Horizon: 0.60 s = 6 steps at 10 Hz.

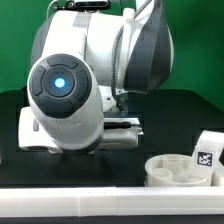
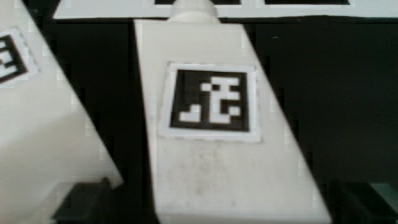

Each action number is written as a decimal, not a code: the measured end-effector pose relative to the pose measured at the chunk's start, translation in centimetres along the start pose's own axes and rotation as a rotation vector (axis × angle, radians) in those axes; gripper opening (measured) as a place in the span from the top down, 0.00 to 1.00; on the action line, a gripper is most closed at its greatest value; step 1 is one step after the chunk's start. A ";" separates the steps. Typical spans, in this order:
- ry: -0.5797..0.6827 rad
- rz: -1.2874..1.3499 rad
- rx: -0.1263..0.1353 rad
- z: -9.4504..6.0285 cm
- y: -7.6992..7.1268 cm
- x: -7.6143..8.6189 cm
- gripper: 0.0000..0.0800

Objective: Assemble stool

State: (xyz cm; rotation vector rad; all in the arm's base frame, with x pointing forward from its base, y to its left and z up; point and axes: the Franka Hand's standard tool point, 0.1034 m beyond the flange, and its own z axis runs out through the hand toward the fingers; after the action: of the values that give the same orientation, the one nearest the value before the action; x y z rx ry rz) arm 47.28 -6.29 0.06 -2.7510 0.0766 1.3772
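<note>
In the wrist view a white blocky stool leg with a black-and-white marker lies lengthwise between my fingers. My gripper is open and straddles the leg's near end; the dark fingers stand on either side with a dark gap to the leg. A second white leg lies close beside it. In the exterior view the round rimmed seat sits at the front right, with another marked leg standing in it. The arm's body hides the gripper in that view.
The marker board lies just beyond the leg's far end and shows under the arm. A long white rail runs along the table's front edge. The table is black.
</note>
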 end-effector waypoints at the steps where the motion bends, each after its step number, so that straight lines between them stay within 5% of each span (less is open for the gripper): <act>1: 0.000 0.000 0.000 0.0 0.0 0.0 0.41; 2: 0.001 0.000 0.000 -0.1 0.0 0.0 0.60; 6: 0.011 -0.003 0.008 -0.5 0.1 0.1 0.60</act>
State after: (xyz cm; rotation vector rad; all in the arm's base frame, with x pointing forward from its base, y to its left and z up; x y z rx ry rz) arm 47.76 -6.46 0.27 -2.7513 0.0784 1.3584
